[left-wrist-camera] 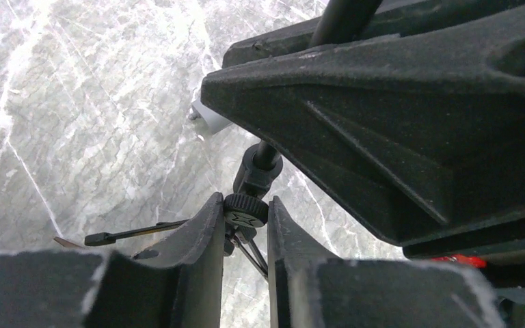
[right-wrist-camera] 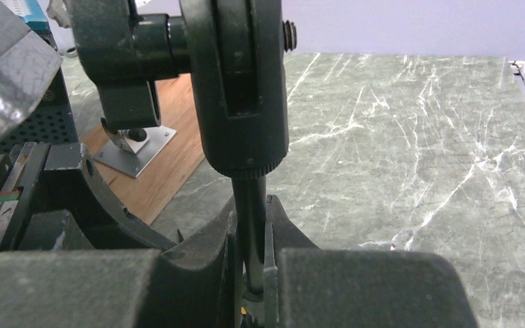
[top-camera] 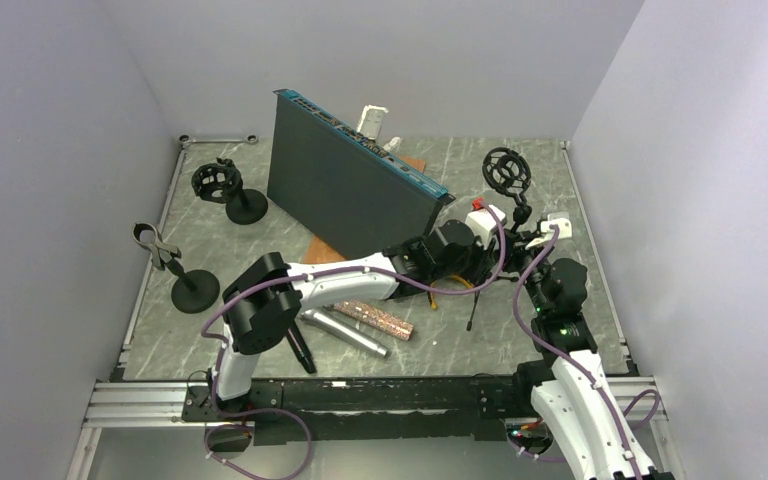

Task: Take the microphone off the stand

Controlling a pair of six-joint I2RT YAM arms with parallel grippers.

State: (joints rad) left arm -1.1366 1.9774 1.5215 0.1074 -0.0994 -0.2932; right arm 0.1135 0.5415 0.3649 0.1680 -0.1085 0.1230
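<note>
Right wrist: stand (right-wrist-camera: 243,89) foot hidden below

Tabletop (top-camera: 600,290) grey-green marble, white veins. Stand (top-camera: 507,170) black. Left claw (left-wrist-camera: 245,212) black. Left of it: silver microphone (top-camera: 345,332), glittery copper microphone (top-camera: 375,318).

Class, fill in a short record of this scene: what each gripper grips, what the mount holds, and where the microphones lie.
left gripper: shut on knob
right gripper: shut on pole
mount: appears empty
silver microphone: lying on table
glittery microphone: lying beside the silver one
</note>
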